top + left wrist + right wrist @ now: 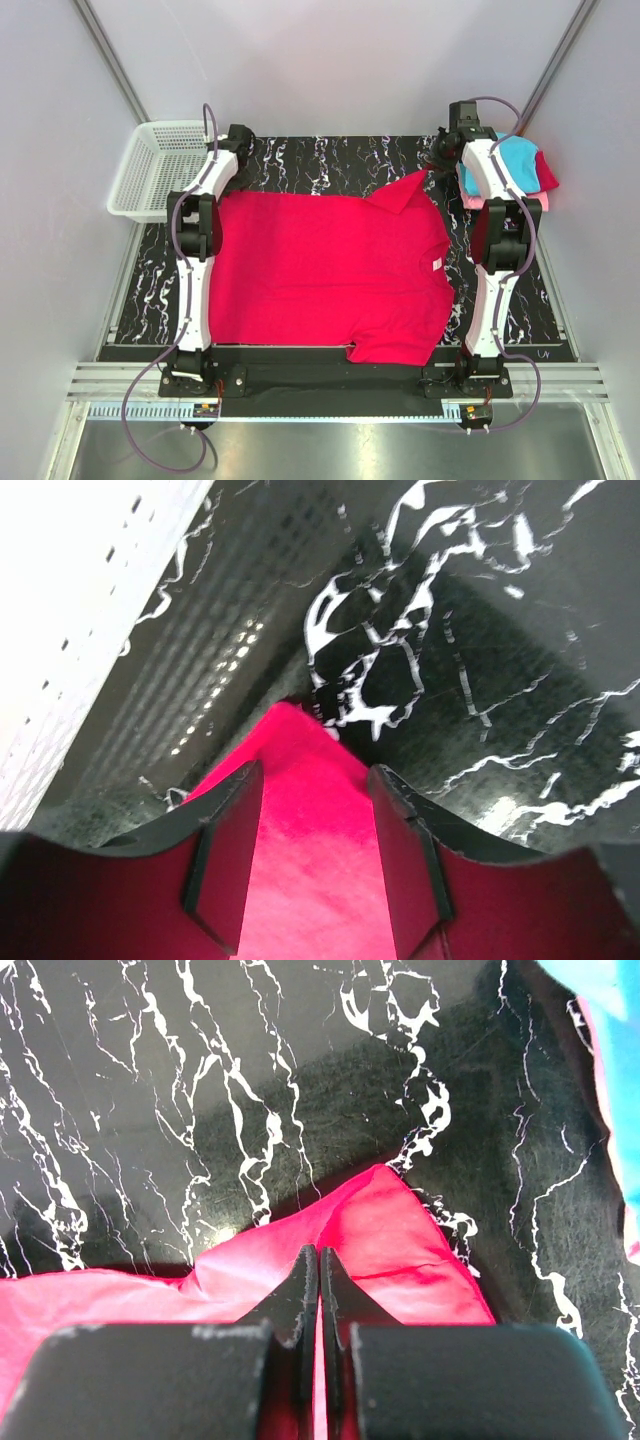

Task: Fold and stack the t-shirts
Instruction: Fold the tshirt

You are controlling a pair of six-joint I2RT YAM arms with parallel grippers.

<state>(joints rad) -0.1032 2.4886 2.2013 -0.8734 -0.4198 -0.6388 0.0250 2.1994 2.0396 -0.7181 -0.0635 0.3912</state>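
A crimson-red t-shirt [320, 270] lies spread flat on the black marbled mat, with its white neck label at the right. My left gripper [232, 172] is over the shirt's far-left hem corner. In the left wrist view its jaws [315, 772] stand open, with red cloth [310, 860] lying between them. My right gripper [438, 162] is at the far-right sleeve. In the right wrist view it [319, 1252] is shut, with a thin strip of the red sleeve [400, 1230] pinched between the jaws. The sleeve is raised and creased there. Cyan [515, 160], dark red [547, 172] and pink [540, 203] shirts lie stacked at the far right.
A white mesh basket [160, 165] stands on the mat at the far left and also shows in the left wrist view [60, 630]. Grey walls close in on both sides. The cyan shirt's edge [610, 1000] shows at the top right of the right wrist view.
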